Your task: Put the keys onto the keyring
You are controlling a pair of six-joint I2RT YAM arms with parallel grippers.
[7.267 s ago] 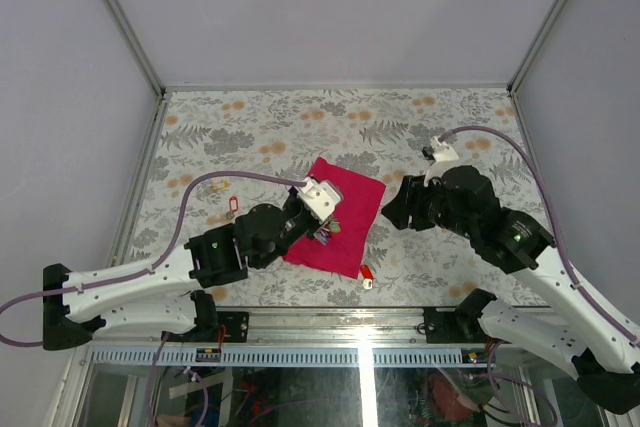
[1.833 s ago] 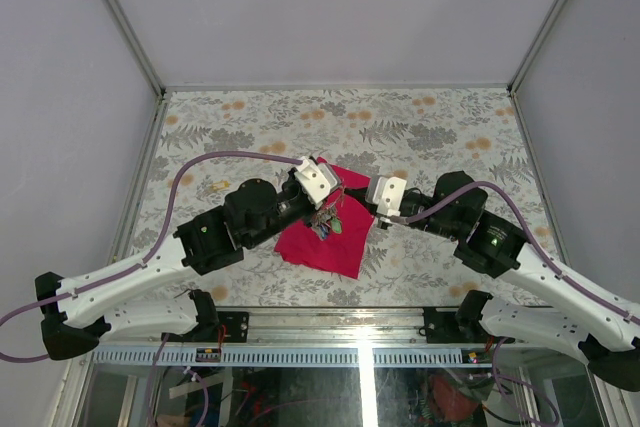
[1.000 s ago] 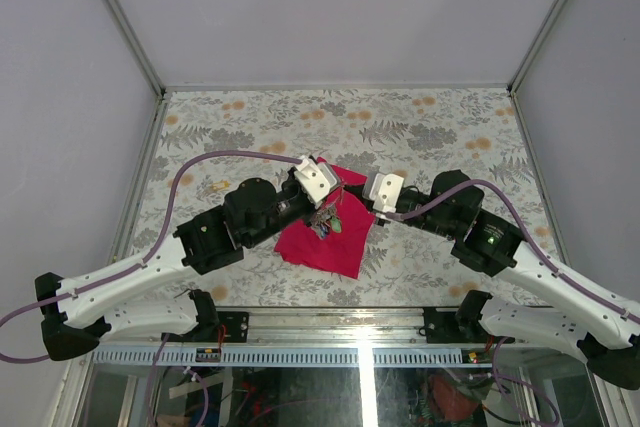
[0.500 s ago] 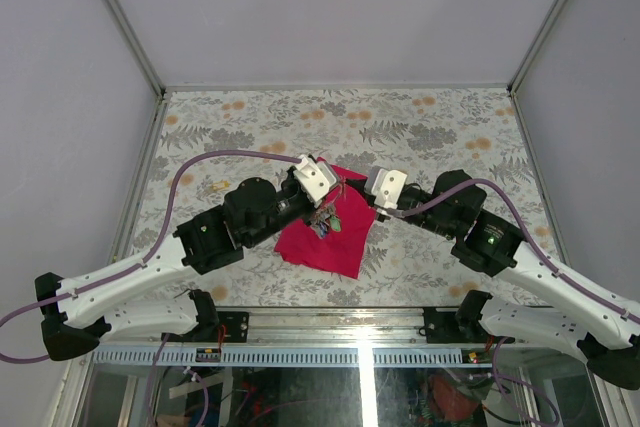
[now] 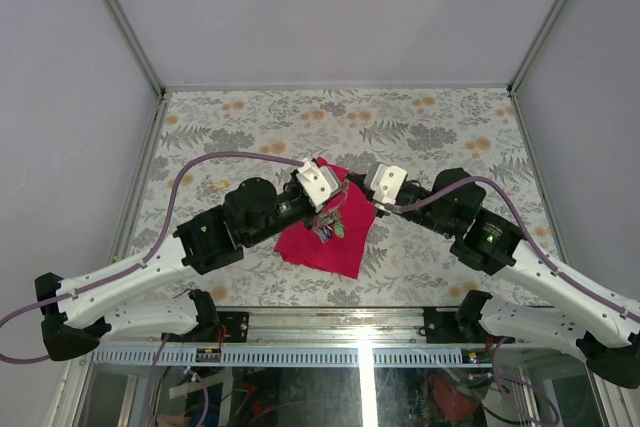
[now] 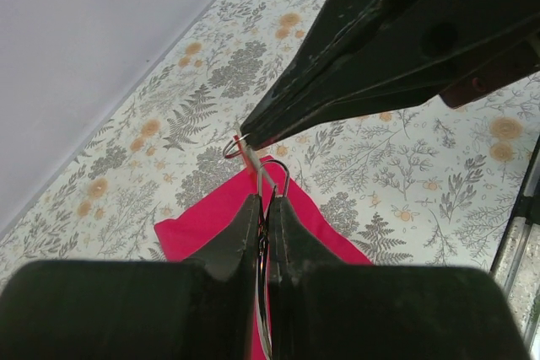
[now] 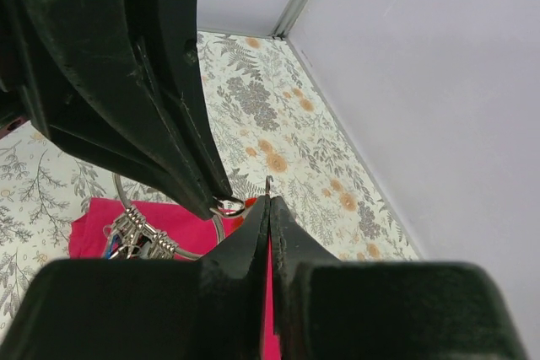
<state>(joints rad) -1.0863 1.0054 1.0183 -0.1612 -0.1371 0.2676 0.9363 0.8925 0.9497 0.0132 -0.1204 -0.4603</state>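
left pincer [image 6: 263, 202] clamps keyring [image 7: 139, 235] | right pincer [image 7: 268, 202] closed, tips meeting | over cloth [image 5: 325, 247] edge

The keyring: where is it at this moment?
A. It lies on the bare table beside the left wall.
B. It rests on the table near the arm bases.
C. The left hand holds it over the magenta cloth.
C: the left hand is shut on the keyring, which hangs over the magenta cloth.
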